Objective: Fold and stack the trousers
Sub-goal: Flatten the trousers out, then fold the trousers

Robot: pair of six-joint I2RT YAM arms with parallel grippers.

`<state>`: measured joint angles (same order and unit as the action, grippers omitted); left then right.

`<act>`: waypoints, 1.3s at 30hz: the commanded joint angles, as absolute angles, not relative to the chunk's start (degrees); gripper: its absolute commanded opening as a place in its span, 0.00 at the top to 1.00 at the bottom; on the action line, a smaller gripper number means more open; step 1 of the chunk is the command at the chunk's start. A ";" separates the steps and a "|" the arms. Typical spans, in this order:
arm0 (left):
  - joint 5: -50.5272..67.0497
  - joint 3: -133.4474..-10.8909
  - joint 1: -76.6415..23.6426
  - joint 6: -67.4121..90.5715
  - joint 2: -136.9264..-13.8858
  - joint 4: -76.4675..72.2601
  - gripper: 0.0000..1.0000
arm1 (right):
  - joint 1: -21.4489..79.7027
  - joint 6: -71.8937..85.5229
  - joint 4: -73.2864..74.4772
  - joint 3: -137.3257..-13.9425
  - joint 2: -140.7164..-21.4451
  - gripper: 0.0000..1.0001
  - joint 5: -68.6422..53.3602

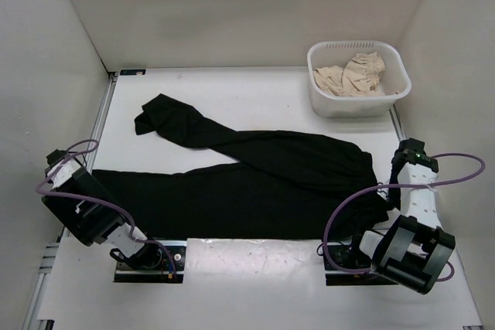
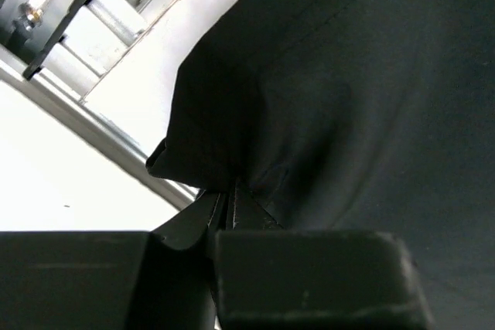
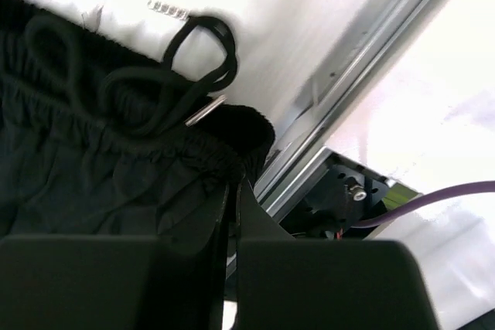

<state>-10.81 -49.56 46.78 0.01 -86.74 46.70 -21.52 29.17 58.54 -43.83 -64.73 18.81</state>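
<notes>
The black trousers (image 1: 255, 183) lie spread across the table, waistband to the right; one leg runs left along the near edge and the other angles to the far left. My left gripper (image 1: 94, 179) is shut on the hem corner of the near leg; in the left wrist view the jaws (image 2: 230, 191) pinch the black fabric (image 2: 348, 113). My right gripper (image 1: 384, 210) is shut on the waistband's near corner; the right wrist view shows the jaws (image 3: 234, 187) closed on the gathered waistband (image 3: 93, 160), with the drawstring (image 3: 155, 75) looped above.
A white basket (image 1: 321, 102) holding a beige cloth garment (image 1: 352, 75) stands at the back right. White walls enclose the table on three sides. A metal rail (image 3: 348, 113) runs along the table's edge, also in the left wrist view (image 2: 116, 137).
</notes>
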 commanded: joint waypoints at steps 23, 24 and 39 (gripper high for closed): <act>2.54 -71.62 37.39 0.00 -82.15 56.33 0.04 | -24.35 34.02 59.69 -62.31 -66.44 0.17 19.98; 3.68 -74.68 35.27 0.00 -83.66 56.95 0.02 | -23.39 34.01 56.89 -62.84 -67.92 0.18 14.99; 13.54 -110.57 18.90 0.00 -125.14 62.05 0.01 | -13.81 55.79 38.49 -70.92 -97.28 0.23 16.08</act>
